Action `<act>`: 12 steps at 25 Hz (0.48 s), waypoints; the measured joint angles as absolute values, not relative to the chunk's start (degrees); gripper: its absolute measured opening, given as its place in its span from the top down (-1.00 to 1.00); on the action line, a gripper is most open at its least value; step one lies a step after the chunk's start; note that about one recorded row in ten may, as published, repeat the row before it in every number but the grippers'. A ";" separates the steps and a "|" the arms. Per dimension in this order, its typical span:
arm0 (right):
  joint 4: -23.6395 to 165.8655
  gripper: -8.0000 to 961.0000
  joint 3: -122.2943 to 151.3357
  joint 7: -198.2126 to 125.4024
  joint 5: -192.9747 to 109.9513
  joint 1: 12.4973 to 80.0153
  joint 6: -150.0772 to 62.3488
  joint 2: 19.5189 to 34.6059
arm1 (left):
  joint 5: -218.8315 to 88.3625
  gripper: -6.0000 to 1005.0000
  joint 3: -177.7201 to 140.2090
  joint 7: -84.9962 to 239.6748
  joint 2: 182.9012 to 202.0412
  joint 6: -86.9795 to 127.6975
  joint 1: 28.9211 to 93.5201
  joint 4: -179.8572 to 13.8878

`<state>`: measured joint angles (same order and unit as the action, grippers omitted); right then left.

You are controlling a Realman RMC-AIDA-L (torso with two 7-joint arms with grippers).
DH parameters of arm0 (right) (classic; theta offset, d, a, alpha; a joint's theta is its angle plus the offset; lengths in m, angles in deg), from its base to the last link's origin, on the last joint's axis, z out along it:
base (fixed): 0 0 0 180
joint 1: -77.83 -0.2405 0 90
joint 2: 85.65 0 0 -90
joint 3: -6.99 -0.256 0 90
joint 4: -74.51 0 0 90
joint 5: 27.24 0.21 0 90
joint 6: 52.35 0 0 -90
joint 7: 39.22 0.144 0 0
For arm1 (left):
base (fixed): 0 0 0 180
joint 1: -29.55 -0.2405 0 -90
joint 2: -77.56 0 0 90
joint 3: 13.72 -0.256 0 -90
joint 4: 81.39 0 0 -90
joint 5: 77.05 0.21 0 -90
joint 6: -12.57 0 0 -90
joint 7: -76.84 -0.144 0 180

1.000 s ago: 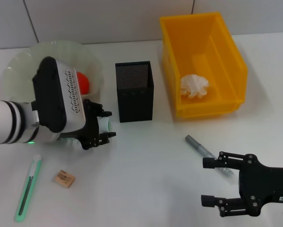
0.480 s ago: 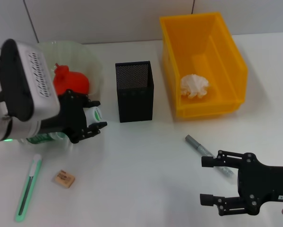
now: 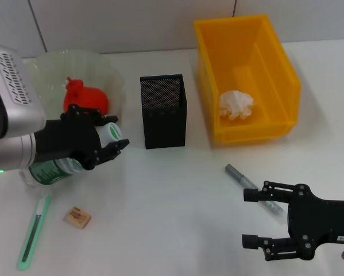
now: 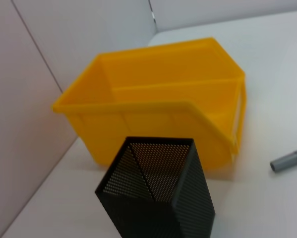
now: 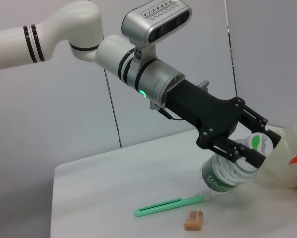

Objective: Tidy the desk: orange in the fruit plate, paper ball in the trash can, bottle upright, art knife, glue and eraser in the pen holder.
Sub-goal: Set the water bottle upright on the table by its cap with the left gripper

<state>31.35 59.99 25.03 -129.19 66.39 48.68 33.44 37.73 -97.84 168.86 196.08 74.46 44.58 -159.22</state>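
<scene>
The left gripper (image 3: 100,144) clamps the bottle (image 3: 74,158), tilted, its base near the table in front of the plate (image 3: 22,75). Next: stand it upright and release. The right gripper (image 3: 258,221) waits open beside the pen (image 3: 246,183).

Lab bench: bare white table (image 3: 177,190), panelled walls (image 5: 163,119).

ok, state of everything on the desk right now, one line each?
left gripper: shut on bottle, above the desk
bottle: tilted, base low, cap up
right gripper: open, idle near the pen
orange: in the fruit plate
paper ball: in the trash can
pen holder: upright, looks empty
art knife: flat on desk
eraser: on desk
pen: lying on desk
</scene>
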 joint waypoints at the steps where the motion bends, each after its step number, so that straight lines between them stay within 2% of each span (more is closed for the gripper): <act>1: 31.35 -0.71 59.99 25.03 -129.19 66.39 48.68 33.44 | 37.73 0.08 -97.84 168.86 196.08 74.46 44.58 -159.22; 12: 31.35 -0.71 59.99 25.02 -129.19 66.41 48.82 33.44 | 33.34 0.12 -96.36 167.83 196.12 73.72 43.59 -159.27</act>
<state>31.35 59.99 25.02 -129.19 66.41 48.82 33.44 33.34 -96.36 167.83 196.12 73.72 43.59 -159.27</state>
